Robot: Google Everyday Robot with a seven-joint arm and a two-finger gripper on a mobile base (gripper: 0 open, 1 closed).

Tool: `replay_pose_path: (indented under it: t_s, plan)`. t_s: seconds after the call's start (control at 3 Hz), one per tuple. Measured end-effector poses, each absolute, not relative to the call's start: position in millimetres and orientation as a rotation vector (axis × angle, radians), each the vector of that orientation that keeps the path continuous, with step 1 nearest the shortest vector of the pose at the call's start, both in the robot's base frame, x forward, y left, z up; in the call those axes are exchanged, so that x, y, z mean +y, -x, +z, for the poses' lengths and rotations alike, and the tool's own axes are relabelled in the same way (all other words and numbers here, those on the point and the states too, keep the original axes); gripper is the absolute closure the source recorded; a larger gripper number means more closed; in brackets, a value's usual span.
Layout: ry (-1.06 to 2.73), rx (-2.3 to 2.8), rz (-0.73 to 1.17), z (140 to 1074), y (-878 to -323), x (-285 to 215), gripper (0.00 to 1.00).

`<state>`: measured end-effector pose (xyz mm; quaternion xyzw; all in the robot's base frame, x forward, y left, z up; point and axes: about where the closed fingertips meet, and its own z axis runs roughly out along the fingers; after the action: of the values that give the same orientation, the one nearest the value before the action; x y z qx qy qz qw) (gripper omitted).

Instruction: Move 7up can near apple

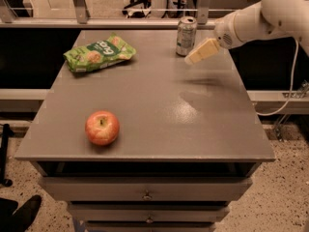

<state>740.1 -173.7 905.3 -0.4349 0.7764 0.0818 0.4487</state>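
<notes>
The 7up can (186,36) stands upright near the far edge of the grey table (154,110), right of centre. The red apple (102,127) sits near the front left of the table. My gripper (194,58) hangs above the table just right of and slightly in front of the can, not touching it, reaching in from the white arm (256,18) at the upper right. It holds nothing that I can see.
A green snack bag (99,51) lies at the far left of the table. A railing and chair legs stand behind the far edge. Drawers (145,195) run under the front edge. A cable hangs at the right.
</notes>
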Motion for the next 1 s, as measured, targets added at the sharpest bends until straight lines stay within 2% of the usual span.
replay_pose_path:
  t_s: [1.0]
  plan:
    - [0.796,1.83,0.389,901.2,-824.9,-158.4,0.02]
